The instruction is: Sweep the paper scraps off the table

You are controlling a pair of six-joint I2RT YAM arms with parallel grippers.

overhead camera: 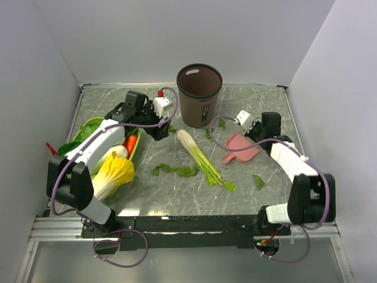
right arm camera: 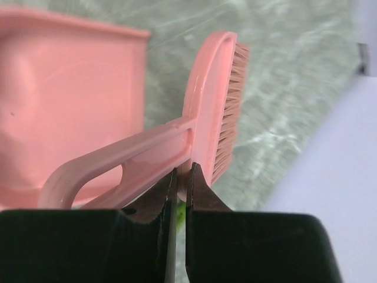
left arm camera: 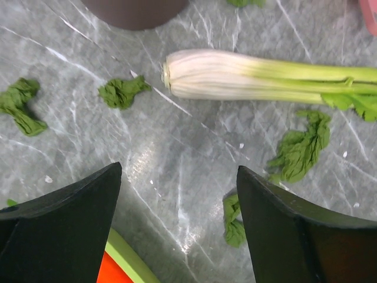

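- Grey-green marble table (overhead camera: 177,199): carries everything. Looks smooth, so bits should slide easily.
- Bin (overhead camera: 199,87): brown, upright at the far middle. Used as the landmark below.
- Stalk (overhead camera: 200,156): lies on the near side of the bin, white end toward it. It sits among the scraps but is not for sweeping.
- Dustpan (overhead camera: 240,148): pink, near-right of the bin. Looks like thin, light plastic, so it will likely skid when scraps are pushed in unless steadied by its handle.
- Left gripper (left arm camera: 179,171): jaws wide apart and holding nothing, well above the table just near-left of the bin.
- Right gripper (right arm camera: 181,177): fingers pressed almost together, pinching the brush neck where handle meets head. It sits right of the bin, beside the dustpan.
- Brush (right arm camera: 218,106): pink with a rigid back and soft bristles. Probably light. The neck grip looks narrow, so it may twist under side load.
- Scraps (overhead camera: 174,171): dark-green crumpled bits.
  - Main cluster is near-side of the bin, left of the stalk.
  - Others sit close to the bin's right foot, and one lies far near-right.
  - They look featherlight, limp and easily torn, so push them with bristles rather than pinch them.
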